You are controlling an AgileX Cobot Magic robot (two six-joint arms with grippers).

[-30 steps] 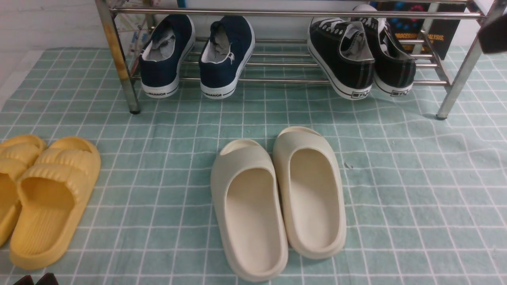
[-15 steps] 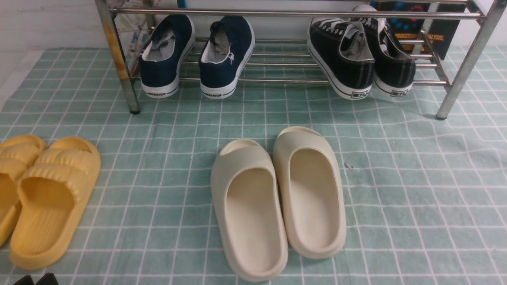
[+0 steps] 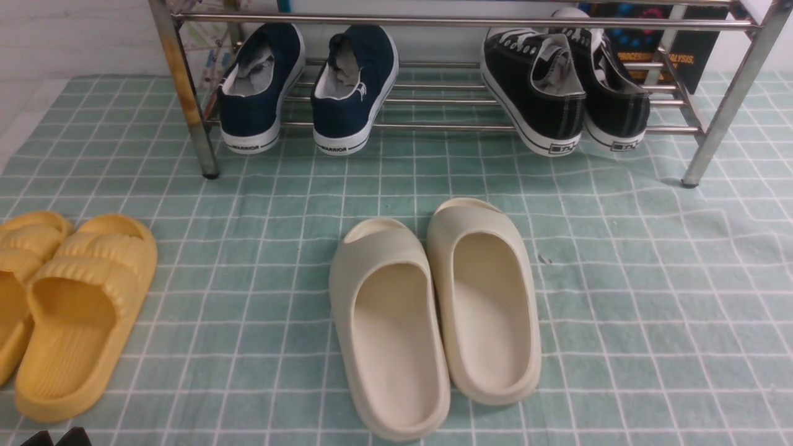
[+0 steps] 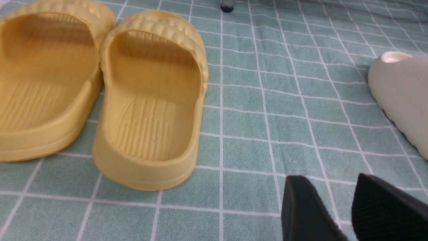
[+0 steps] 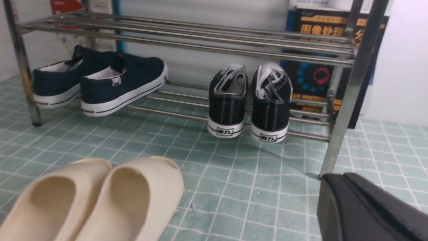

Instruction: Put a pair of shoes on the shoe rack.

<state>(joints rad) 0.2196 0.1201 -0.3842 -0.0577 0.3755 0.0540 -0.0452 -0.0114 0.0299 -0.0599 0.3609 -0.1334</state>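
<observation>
The two black canvas sneakers (image 3: 539,87) (image 3: 613,93) stand side by side on the lower bars of the chrome shoe rack (image 3: 433,21), at its right end, heels toward me. They also show in the right wrist view (image 5: 229,100) (image 5: 271,103), under the rack's upper bars (image 5: 200,36). My left gripper (image 3: 57,437) sits low at the near left edge; in the left wrist view (image 4: 329,180) its jaws stand apart and empty over the cloth. My right gripper (image 5: 339,179) shows only in its wrist view, jaws together, empty, near the rack's right leg.
Navy WARRIOR slip-ons (image 3: 260,80) (image 3: 353,80) fill the rack's left end beside the rust-stained leg (image 3: 183,80). Cream slides (image 3: 390,322) (image 3: 486,297) lie mid-cloth and yellow slides (image 3: 80,310) at near left. A dark box (image 3: 681,49) stands behind the rack.
My right gripper, seen one second ago at the upper right edge of the front view, has left that view. The shoes and the left gripper have not moved.
</observation>
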